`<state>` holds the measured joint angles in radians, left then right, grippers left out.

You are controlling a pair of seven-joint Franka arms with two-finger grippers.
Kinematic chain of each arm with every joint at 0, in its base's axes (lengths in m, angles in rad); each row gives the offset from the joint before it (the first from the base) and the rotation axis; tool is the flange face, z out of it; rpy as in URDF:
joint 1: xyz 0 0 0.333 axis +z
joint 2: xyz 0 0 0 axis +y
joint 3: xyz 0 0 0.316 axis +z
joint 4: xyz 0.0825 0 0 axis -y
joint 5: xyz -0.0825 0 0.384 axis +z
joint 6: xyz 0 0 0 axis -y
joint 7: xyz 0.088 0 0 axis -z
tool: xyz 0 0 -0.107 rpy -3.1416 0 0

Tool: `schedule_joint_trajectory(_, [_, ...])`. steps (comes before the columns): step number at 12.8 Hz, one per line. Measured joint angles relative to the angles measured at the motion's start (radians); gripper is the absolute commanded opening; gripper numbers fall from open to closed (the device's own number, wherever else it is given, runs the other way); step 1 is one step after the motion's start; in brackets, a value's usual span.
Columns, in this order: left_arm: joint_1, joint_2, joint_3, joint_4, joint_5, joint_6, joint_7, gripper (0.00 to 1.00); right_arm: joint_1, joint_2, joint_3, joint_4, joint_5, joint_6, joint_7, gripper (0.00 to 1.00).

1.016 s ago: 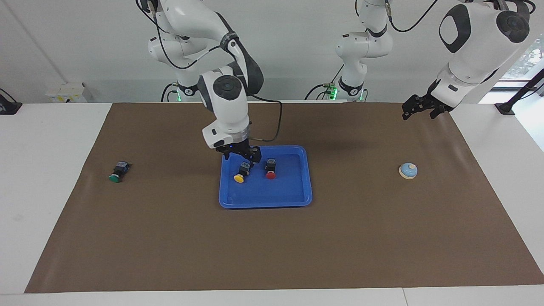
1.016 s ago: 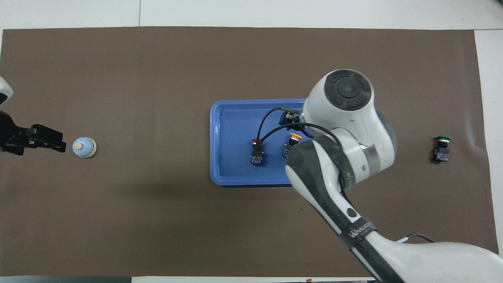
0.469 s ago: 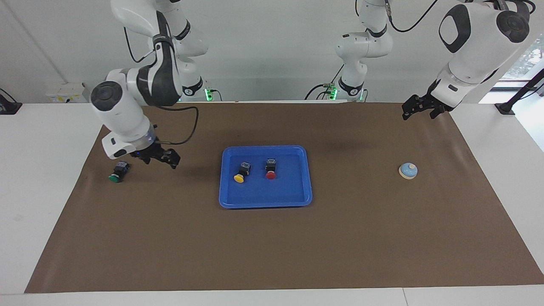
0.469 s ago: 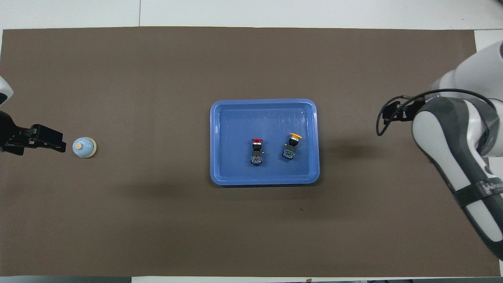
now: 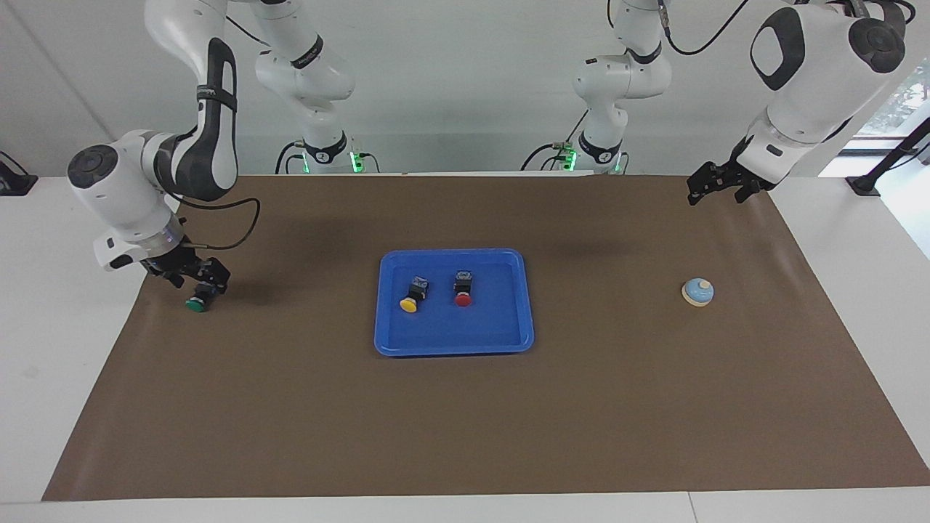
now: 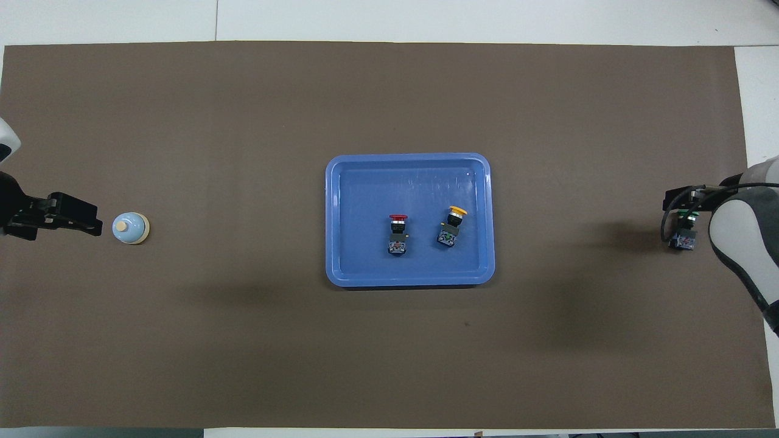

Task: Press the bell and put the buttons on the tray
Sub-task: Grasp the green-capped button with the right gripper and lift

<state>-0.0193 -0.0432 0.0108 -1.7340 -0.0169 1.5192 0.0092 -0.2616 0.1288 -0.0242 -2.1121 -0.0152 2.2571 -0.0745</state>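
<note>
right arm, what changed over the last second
The right end effector left the yellow button in the blue tray and swung to the green button at its own end. Red button, bell and waiting left end effector unchanged.

Item count: three black-bodied push-buttons with round mushroom caps, namely one yellow-capped button [image 5: 410,296], one red-capped button [image 5: 463,288] and one green-capped button [image 5: 195,303]; one flat rectangular bright blue plastic tray [image 5: 508,338]; one small light blue dome bell [image 5: 697,291]; one brown table mat [image 5: 465,421]; two white robot arms
</note>
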Motion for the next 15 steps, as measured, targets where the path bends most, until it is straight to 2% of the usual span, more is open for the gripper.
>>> schedule_joint_trajectory(2, [0.000, 0.000, 0.000, 0.000, 0.000, 0.000, 0.000, 1.00, -0.018, -0.015, 0.001, -0.072, -0.002, 0.089, 0.000, 1.00])
schedule_joint_trajectory(7, [0.000, 0.000, 0.000, 0.000, 0.000, 0.000, 0.000, 1.00, -0.060, -0.020, 0.003, -0.181, -0.003, 0.236, -0.018, 1.00])
schedule_joint_trajectory(8, [0.000, 0.000, 0.000, 0.000, 0.000, 0.000, 0.000, 1.00, -0.078, -0.009, 0.002, -0.203, -0.004, 0.263, -0.036, 0.97])
schedule_joint_trajectory(9, [0.000, 0.000, 0.000, 0.000, 0.000, 0.000, 0.000, 1.00, -0.095, 0.005, 0.002, -0.213, -0.004, 0.281, -0.056, 0.62])
schedule_joint_trajectory(10, [0.000, 0.000, 0.000, 0.000, 0.000, 0.000, 0.000, 1.00, -0.105, 0.017, 0.002, -0.215, -0.004, 0.289, -0.068, 0.21])
schedule_joint_trajectory(11, [0.000, 0.000, 0.000, 0.000, 0.000, 0.000, 0.000, 1.00, -0.108, 0.023, 0.002, -0.215, -0.004, 0.293, -0.074, 0.00])
schedule_joint_trajectory(15, [0.000, 0.000, 0.000, 0.000, 0.000, 0.000, 0.000, 1.00, -0.098, 0.011, 0.021, -0.198, -0.004, 0.238, -0.075, 0.00])
